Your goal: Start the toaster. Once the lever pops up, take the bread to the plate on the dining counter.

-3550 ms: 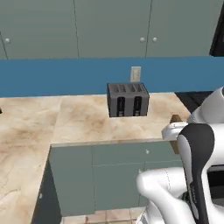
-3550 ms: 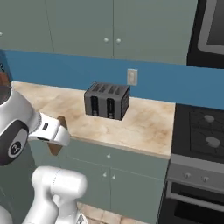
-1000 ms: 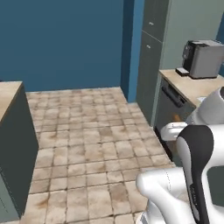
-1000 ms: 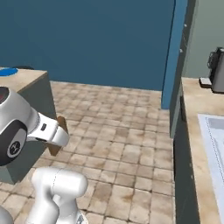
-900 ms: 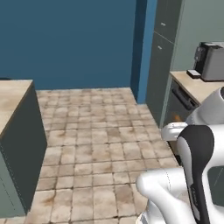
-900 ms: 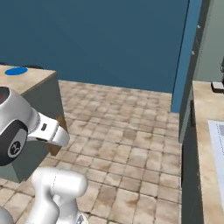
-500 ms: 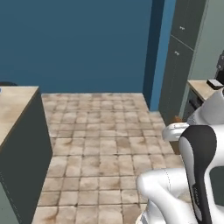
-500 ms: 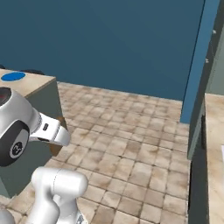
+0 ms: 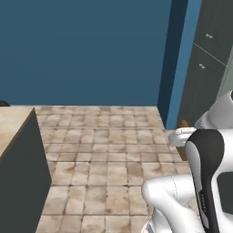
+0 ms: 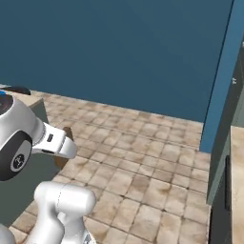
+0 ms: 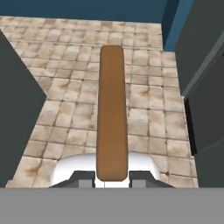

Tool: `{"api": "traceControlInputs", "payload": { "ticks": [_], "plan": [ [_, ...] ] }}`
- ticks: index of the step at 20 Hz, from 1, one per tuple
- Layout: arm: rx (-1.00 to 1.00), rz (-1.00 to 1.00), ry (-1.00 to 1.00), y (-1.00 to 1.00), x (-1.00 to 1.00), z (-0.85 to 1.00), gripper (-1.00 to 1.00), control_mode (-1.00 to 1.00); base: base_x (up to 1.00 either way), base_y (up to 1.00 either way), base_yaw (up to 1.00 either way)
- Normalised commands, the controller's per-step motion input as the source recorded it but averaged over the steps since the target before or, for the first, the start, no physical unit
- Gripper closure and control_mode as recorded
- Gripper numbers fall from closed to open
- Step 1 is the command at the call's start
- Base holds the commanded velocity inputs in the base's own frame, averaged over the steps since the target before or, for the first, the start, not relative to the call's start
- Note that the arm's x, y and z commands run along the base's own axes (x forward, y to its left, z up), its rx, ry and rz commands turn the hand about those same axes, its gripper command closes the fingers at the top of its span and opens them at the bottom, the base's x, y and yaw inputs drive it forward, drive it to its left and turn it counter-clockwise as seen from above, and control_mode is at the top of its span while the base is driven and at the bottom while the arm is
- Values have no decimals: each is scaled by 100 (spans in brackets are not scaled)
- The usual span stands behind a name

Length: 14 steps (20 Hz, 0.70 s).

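My gripper (image 11: 112, 177) is shut on the bread (image 11: 112, 109), a thin brown slice seen edge-on that reaches away from the fingers over the tiled floor. In the right base view the bread (image 10: 64, 160) sticks out above and below my white hand (image 10: 56, 143). From the left base view its brown ends peek out above and below the hand. The dining counter (image 9: 12, 122) has a beige top over a dark base and stands at the left; its corner (image 10: 28, 100) also lies behind my arm. A sliver of the blue plate (image 10: 2, 94) shows at the left edge there. The toaster is out of view.
A dark blue wall (image 9: 86, 50) closes the far side, with open tiled floor (image 9: 104, 150) before it. Tall grey cabinets (image 9: 205, 77) stand at the right. A beige worktop edge (image 10: 237, 162) runs along the right. A dark object (image 10: 16, 89) rests on the dining counter.
The whole scene has shifted as the base turns: the worktop with the dark appliance has left to the right, and the blue wall has widened. The bread stays in my shut gripper.
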Motion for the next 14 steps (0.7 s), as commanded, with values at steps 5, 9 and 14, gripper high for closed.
{"api": "traceControlInputs", "payload": {
  "ticks": [5, 9, 14],
  "plan": [
    [0, 0, 0, 0, 0, 0, 100, 100, 100, 0, 15],
    [0, 0, 0, 0, 0, 0, 100, 100, 100, 0, 21],
    [0, 0, 0, 0, 0, 0, 100, 100, 100, 0, 23]
  ]
}}
